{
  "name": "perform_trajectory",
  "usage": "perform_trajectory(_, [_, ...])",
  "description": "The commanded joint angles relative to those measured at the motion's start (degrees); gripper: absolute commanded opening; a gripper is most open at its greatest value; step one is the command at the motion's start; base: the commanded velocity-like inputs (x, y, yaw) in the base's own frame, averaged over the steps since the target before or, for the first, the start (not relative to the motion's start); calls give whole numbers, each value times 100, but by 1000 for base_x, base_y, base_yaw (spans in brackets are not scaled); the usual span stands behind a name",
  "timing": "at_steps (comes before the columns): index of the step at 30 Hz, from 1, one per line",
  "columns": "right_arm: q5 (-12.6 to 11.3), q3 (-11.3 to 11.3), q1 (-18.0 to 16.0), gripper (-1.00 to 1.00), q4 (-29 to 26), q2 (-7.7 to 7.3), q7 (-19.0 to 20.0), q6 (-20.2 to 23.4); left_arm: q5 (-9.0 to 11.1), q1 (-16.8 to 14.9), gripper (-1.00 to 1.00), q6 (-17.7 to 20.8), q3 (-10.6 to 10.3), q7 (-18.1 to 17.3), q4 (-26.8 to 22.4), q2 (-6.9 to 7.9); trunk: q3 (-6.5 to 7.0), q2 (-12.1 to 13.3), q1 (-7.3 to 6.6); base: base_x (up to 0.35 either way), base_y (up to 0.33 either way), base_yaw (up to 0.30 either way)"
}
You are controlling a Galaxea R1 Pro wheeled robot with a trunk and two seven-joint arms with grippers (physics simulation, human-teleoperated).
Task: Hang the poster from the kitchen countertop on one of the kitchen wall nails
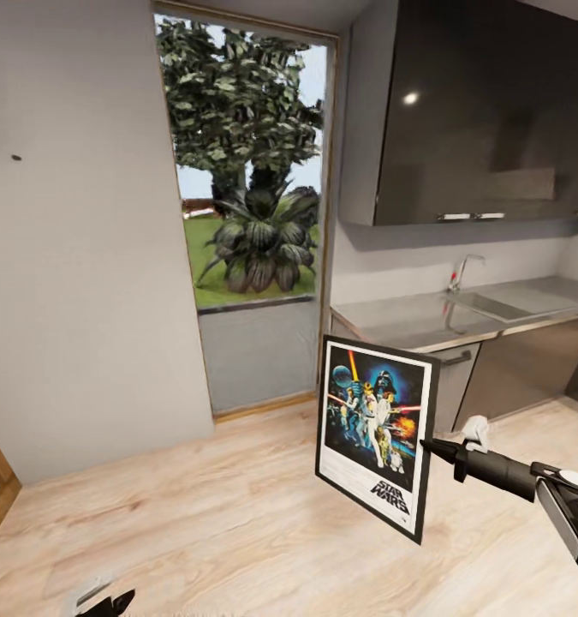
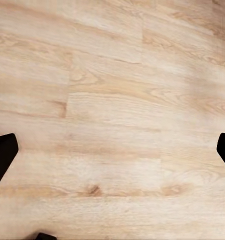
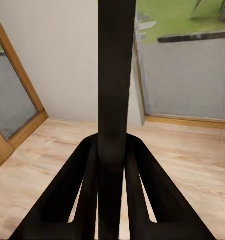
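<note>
Grey countertop (image 1: 426, 321) behind poster (image 1: 374, 433) clamped in right end effector (image 1: 427, 445); left (image 2: 112, 150) spread.

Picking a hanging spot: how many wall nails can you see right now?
1: a small dark wall nail high on the plain grey wall left of the glass door. Others may lie outside the head view.

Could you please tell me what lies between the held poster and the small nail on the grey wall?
In the head view, the glass door, bare grey wall and wood floor separate poster and nail.
</note>
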Motion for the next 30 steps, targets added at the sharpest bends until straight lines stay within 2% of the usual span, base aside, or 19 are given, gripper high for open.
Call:
perform_trajectory(1, [-43, -5, -1, -100, 0, -1, 41, 84, 45, -3, 100, 30, 16, -29, 4, -1, -5, -5, 2, -1, 294, 272])
perform_trajectory(10, [-43, -1, -1, -100, 0, 0, 1, 84, 45, -3, 100, 33, 16, -31, 4, 0, -32, -5, 2, 0, 296, 226])
perform_trajectory(30, [-52, 0, -1, -100, 6, 0, 8, 84, 45, -3, 100, 38, 16, -31, -2, 0, -35, -5, 2, 0, 334, 9])
